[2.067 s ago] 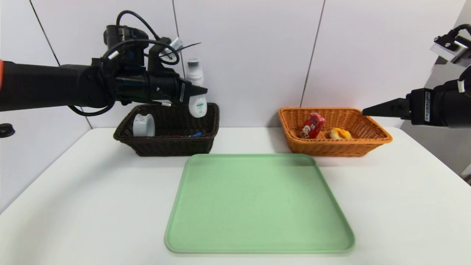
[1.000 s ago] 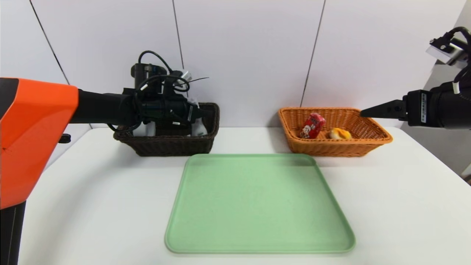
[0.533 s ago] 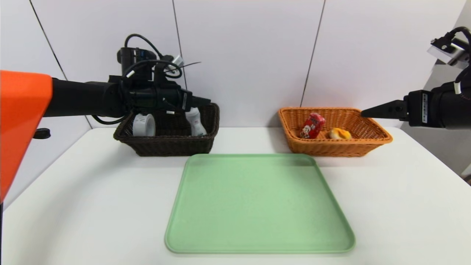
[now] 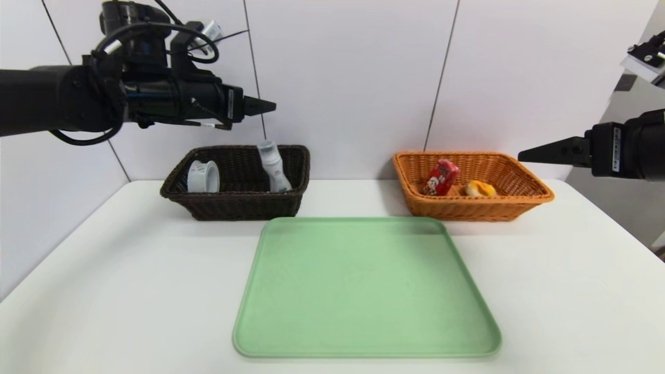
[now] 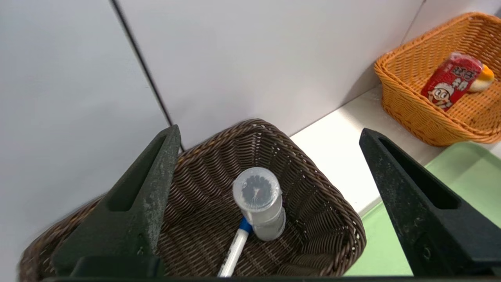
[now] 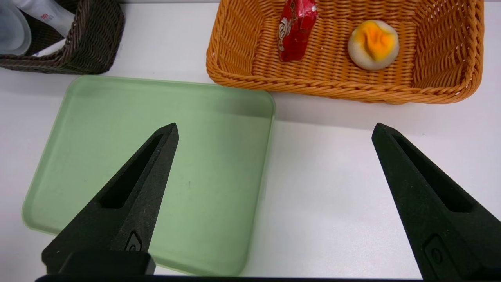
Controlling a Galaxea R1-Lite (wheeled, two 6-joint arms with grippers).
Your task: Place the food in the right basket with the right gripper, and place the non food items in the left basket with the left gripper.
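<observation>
Apparently sorting is finished: roll (image 4: pixel 203 176), marker (image 5: pixel 235 248) and bottle (image 4: pixel 274 167) lie in the left basket (image 4: pixel 234 205), carton (image 4: pixel 442 177) and bun (image 4: pixel 479 188) in the right basket (image 4: pixel 470 208), so both empty, spread grippers, left (image 4: pixel 260 106) above its basket and right (image 4: pixel 537 152) beside its own, need only park.

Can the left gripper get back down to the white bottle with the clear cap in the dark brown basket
Probably yes. The left gripper hangs open above the dark brown wicker basket, and the white bottle with the clear cap leans there with nothing over it.
</observation>
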